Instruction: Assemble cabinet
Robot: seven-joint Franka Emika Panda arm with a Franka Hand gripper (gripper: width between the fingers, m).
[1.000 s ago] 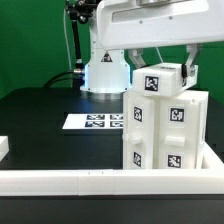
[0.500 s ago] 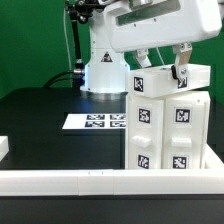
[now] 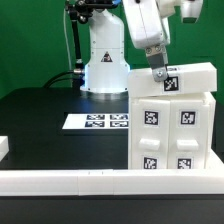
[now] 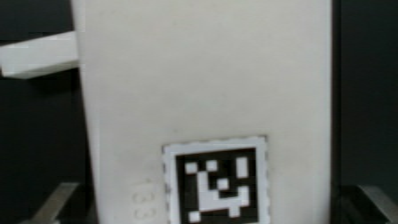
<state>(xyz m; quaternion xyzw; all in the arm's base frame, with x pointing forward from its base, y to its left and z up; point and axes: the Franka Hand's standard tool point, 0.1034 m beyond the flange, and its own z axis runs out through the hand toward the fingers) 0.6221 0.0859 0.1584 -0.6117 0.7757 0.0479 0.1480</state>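
The cabinet is a tall white box standing at the exterior view's right, its front showing several small blocks with black-and-white tags. A tagged top piece lies across it. My gripper reaches down onto the cabinet's upper left part. In the wrist view the white top piece with one tag fills the space between my gripper, and a dark finger presses against each side. The jaws stand wide, shut on the top piece.
The marker board lies flat on the black table behind the cabinet. A long low white rail runs along the front edge. The arm's white base stands at the back. A small white piece sits at the far left.
My wrist has turned, and the cabinet's top piece has turned with it: from corner-on to nearly face-on, shifted slightly to the exterior view's right. The jaws kept their width.
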